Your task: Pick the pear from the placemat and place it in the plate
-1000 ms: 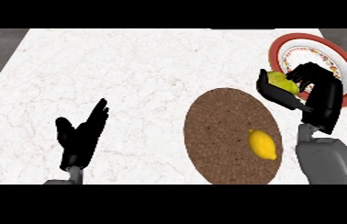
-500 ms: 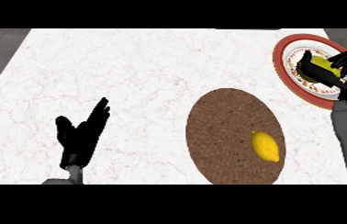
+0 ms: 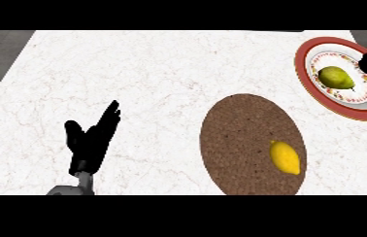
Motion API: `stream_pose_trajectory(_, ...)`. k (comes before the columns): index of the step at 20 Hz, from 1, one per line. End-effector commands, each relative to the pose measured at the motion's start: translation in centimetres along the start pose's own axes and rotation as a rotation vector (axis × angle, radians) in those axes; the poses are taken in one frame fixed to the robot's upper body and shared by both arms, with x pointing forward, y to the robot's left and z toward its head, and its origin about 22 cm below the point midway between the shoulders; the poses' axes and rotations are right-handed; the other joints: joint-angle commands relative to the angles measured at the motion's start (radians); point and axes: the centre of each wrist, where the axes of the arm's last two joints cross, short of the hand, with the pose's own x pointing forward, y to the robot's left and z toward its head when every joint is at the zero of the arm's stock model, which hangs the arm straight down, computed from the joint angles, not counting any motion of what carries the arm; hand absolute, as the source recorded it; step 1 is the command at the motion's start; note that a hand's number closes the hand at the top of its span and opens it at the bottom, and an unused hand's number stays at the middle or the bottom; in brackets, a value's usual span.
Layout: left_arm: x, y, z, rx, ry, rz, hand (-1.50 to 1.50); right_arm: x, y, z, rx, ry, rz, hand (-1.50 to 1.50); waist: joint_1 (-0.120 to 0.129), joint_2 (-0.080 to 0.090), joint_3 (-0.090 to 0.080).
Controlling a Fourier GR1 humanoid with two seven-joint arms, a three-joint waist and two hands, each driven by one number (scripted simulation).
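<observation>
The left hand [image 3: 91, 143] stands at the lower left of the frame, fingers straight and spread, thumb apart, holding nothing and resting well away from everything else. Of the right hand only a small dark sliver [image 3: 363, 63] shows at the right edge, just above the plate's middle; whether its fingers are spread or curled cannot be told.

The pear [image 3: 335, 77] lies inside the plate [image 3: 307, 80] at the upper right, on the white centre, stem end pointing lower right, with nothing gripping it. The task looks done.

The placemat [image 3: 247, 143] sits at lower centre-right, with a lemon [image 3: 285, 157] on its right part, well apart from the pear.

The main risk, as I judge it, is the right hand brushing the pear or the plate's rim on its way out, since it is so near; a rounded pear could roll toward the rim. A low sweep back could also nudge the lemon.
</observation>
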Motion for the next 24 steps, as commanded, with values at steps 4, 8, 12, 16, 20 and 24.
stream_pose_trajectory(4, 0.3, -1.2, -0.1, -0.038, 0.017, -0.012, 0.0, -3.2, -2.2, -0.8, 0.241, 0.178, 0.226, -1.5, 0.042, 0.019, -0.002)
stream_pose_trajectory(8, -0.9, -1.3, 0.0, -0.047, 0.033, -0.012, 0.0, -2.8, -1.5, -0.8, 0.322, 0.169, 0.11, -1.5, 0.041, 0.022, 0.001)
stream_pose_trajectory(12, -1.0, -0.7, -0.1, -0.045, 0.022, -0.007, 0.0, -2.5, -0.9, -0.7, 0.304, 0.106, -0.037, -1.5, 0.037, 0.024, 0.003)
stream_pose_trajectory(16, -0.7, -1.4, -0.5, -0.008, 0.021, -0.017, 0.0, -2.9, -0.6, -0.1, 0.187, 0.062, -0.227, -1.5, 0.008, 0.018, 0.004)
stream_pose_trajectory(20, -0.6, -0.1, -0.2, -0.031, 0.043, -0.022, 0.0, -4.1, -2.8, -0.9, 0.119, 0.099, -0.335, -1.5, 0.007, 0.015, 0.002)
stream_pose_trajectory(24, -0.8, -0.2, -0.3, -0.02, 0.03, -0.006, 0.0, -5.7, -5.6, -1.4, 0.157, 0.158, -0.405, -1.5, 0.002, 0.013, 0.001)
